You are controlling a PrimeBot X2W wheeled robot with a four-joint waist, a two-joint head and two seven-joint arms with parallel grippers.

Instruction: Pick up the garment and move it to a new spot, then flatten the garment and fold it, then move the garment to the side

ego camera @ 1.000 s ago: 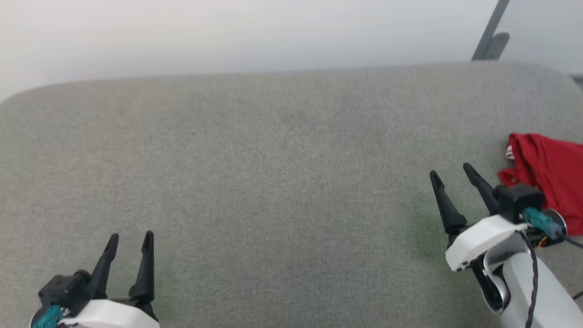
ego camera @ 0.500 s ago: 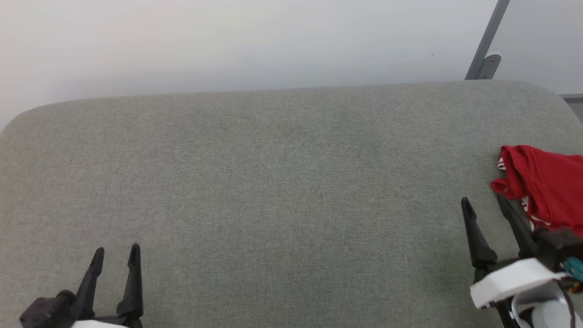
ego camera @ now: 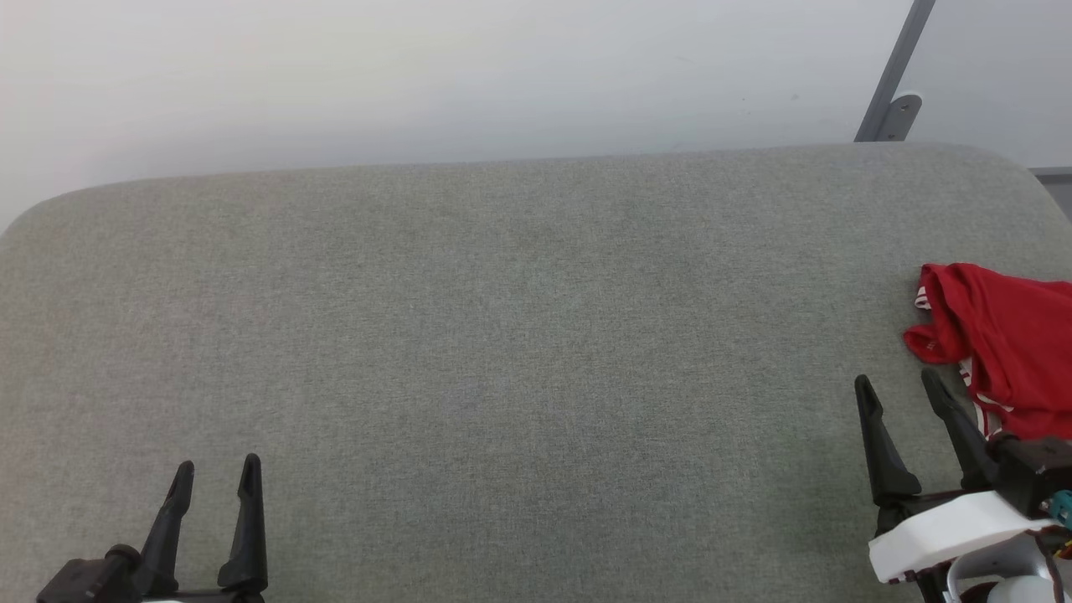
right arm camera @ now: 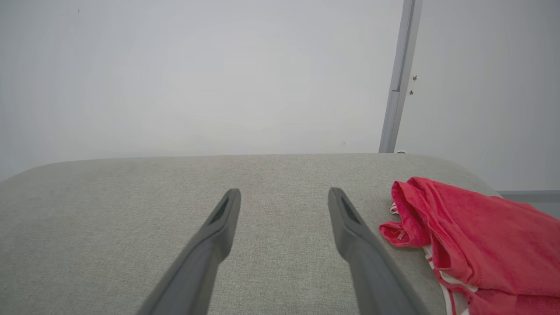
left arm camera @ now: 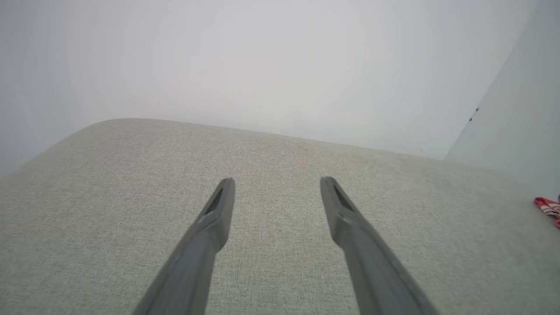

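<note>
The garment (ego camera: 1009, 347) is a loosely folded red bundle with bits of red-and-white striped trim, lying at the right edge of the grey surface (ego camera: 519, 335). In the right wrist view the garment (right arm camera: 472, 240) lies just right of the right finger. My right gripper (ego camera: 900, 385) hovers open beside the garment's left side, nothing between its fingers. My left gripper (ego camera: 216, 465) stands open at the lower left, far from the garment. The left wrist view shows the left gripper (left arm camera: 277, 181) empty over bare fabric, with a sliver of garment trim (left arm camera: 547, 206) at the far right edge.
The grey upholstered surface has rounded far corners and ends at a pale wall (ego camera: 419, 75). A grey metal post (ego camera: 894, 75) with a bracket rises behind the far right corner.
The head camera has tilted, shifting the whole picture. My right gripper has drawn back toward the near edge, beside the garment's lower left. The garment lies as before.
</note>
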